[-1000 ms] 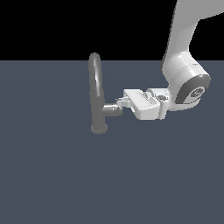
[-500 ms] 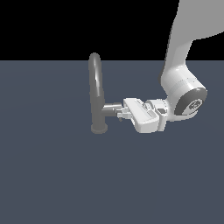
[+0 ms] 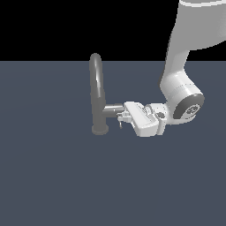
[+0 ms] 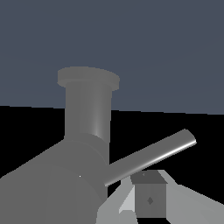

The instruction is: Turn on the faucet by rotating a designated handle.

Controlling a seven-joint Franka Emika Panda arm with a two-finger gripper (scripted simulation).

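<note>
The grey gooseneck faucet (image 3: 96, 88) stands on its round base flange (image 3: 100, 129); in the wrist view its column (image 4: 87, 113) and flange (image 4: 88, 78) fill the middle. The handle stub (image 3: 113, 108) sticks out toward the exterior view's right and looms large in the wrist view (image 4: 48, 188). Its thin rod lever (image 4: 153, 154) slants across, just above one dark fingertip (image 4: 149, 199). My gripper (image 3: 120, 119) is at the end of the stub, just under it, touching or nearly touching. Only one finger shows clearly, so the jaw gap is unclear.
The white hand (image 3: 143, 118) and arm (image 3: 181, 92) reach in from the exterior view's right. The faucet stands on a flat dark blue-grey surface (image 3: 53, 176).
My gripper has moved slightly down, from beside the stub's end to just under it.
</note>
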